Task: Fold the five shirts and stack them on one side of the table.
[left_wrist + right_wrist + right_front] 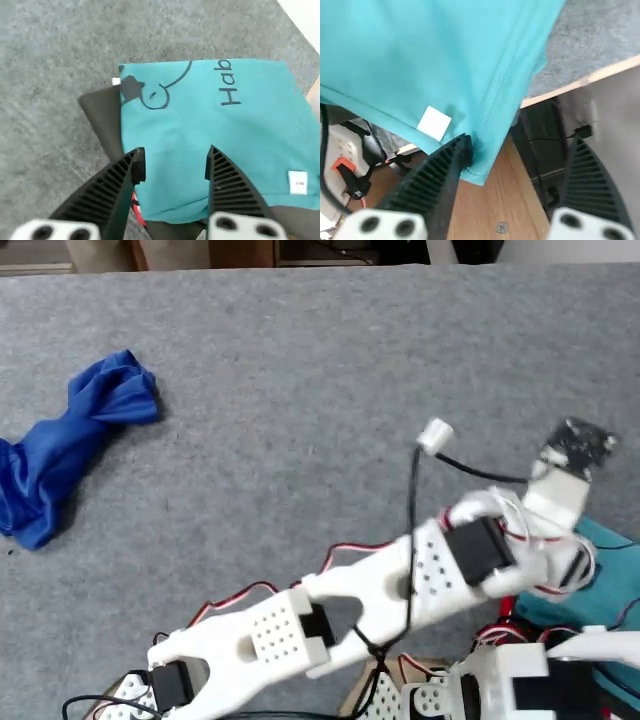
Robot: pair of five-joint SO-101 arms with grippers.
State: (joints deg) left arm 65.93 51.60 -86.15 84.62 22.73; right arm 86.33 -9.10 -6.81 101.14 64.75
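Stacking step: teal shirt near right, left gripper and right gripper spread empty; next, I reckon, fetch 1 crumpled blue shirt, far left.

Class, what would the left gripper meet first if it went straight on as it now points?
Probably the teal shirt, which lies on a dark shirt; the open left gripper points straight at it, though depth is unclear.

The upper shirt overlies the lower shirt.

The high view looks down across the tabletop; both wrist views sit close over the teal shirt.
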